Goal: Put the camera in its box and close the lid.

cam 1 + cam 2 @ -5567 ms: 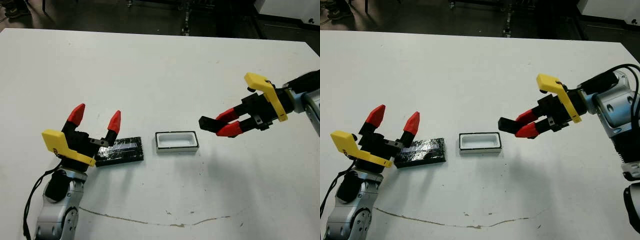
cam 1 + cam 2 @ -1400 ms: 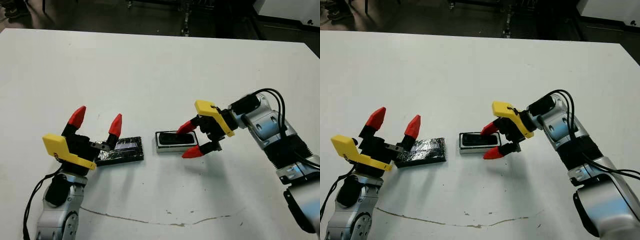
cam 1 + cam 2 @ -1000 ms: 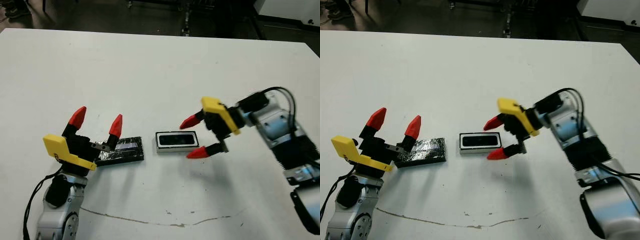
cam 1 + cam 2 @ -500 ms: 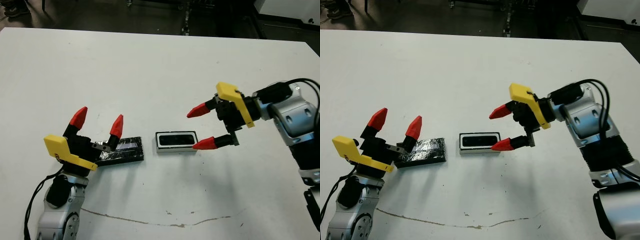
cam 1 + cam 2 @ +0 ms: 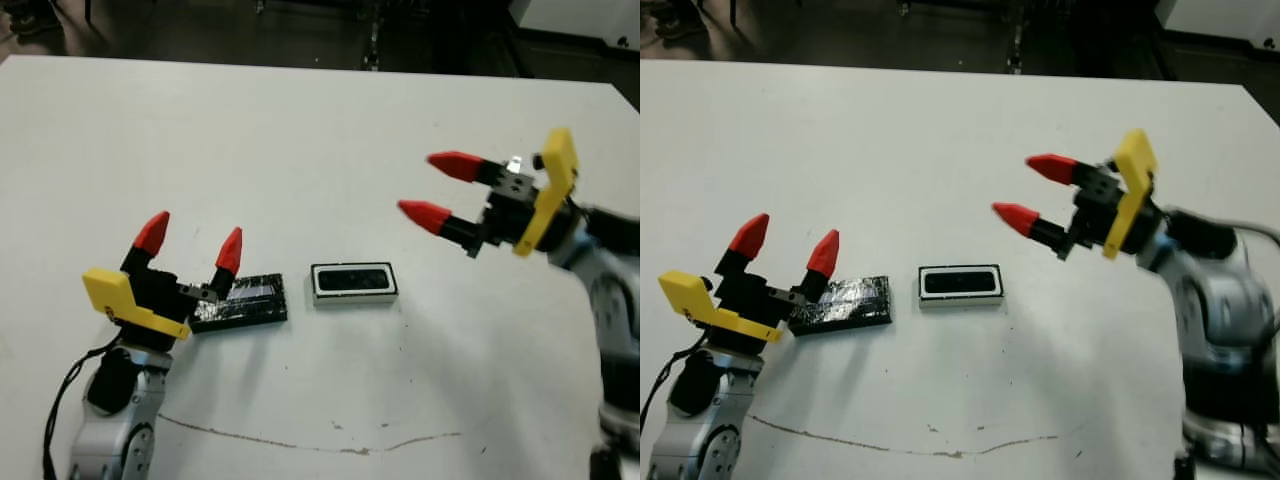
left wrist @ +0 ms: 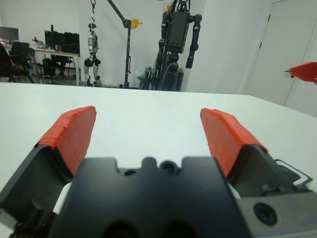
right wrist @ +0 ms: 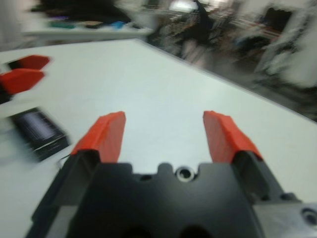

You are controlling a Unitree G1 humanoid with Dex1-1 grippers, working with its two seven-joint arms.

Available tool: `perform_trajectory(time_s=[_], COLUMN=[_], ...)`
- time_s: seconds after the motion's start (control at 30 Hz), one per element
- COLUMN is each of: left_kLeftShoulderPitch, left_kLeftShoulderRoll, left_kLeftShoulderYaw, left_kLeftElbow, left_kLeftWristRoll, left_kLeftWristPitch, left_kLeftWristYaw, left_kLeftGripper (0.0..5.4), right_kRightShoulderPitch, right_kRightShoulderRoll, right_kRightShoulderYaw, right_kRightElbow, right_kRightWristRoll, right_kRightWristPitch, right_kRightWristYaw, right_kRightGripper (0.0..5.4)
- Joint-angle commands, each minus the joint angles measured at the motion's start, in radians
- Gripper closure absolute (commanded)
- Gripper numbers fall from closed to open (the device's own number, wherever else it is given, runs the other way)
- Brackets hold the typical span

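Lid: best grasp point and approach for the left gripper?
Probably from above, with the jaws across the two long edges of the lid near its middle. It lies flat beside the left gripper, which is open, and left of the box holding the camera.

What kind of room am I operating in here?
Likely a robotics lab: humanoid robots hang on stands beyond the white table, and desks with monitors line the far wall.

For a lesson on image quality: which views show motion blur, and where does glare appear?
Right wrist view: background and lid smeared by motion. Eye views: right gripper and its forearm blurred, while the left gripper, box and camera are crisp; pale glare streaks the lid. Left wrist view: sharp.
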State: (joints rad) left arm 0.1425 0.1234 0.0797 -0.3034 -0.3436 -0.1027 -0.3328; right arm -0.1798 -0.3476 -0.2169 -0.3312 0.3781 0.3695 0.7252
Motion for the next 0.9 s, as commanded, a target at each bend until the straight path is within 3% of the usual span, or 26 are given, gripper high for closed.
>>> perform_trajectory(time_s=[0.03, 0.23, 0.43, 0.63, 0.77, 0.9], left_kLeftShoulderPitch=[-0.013, -0.018, -0.043, -0.169, -0.289, -0.449], left_kLeftShoulderRoll=[0.046, 0.121, 0.252, 0.476, 0.629, 0.744], left_kLeftShoulderYaw=[0.022, 0.055, 0.101, 0.161, 0.137, 0.043], left_kLeftElbow=[-0.037, -0.128, -0.181, -0.102, -0.029, 0.073], left_kLeftWristRoll=[-0.031, -0.092, -0.153, -0.294, -0.325, -0.302], left_kLeftWristPitch=[0.026, 0.092, 0.196, 0.349, 0.473, 0.564], left_kLeftWristYaw=[-0.031, -0.065, -0.141, -0.366, -0.514, -0.696], left_kLeftGripper=[0.0, 0.0, 0.0, 0.0, 0.0, 0.0], right_kRightShoulderPitch=[0.169, 0.395, 0.504, 0.539, 0.54, 0.536], right_kRightShoulderRoll=[0.072, 0.223, 0.292, 0.298, 0.298, 0.291], right_kRightShoulderYaw=[-0.048, -0.058, -0.007, 0.037, 0.055, 0.069], right_kRightElbow=[-0.102, -0.245, -0.282, -0.293, -0.292, -0.289], right_kRightWristRoll=[0.001, 0.004, -0.026, -0.039, -0.045, -0.05], right_kRightWristPitch=[-0.039, -0.093, -0.195, -0.224, -0.224, -0.222], right_kRightWristYaw=[-0.137, -0.348, -0.423, -0.45, -0.47, -0.487], right_kRightGripper=[2.04, 2.95, 3.97, 5.02, 5.39, 5.39])
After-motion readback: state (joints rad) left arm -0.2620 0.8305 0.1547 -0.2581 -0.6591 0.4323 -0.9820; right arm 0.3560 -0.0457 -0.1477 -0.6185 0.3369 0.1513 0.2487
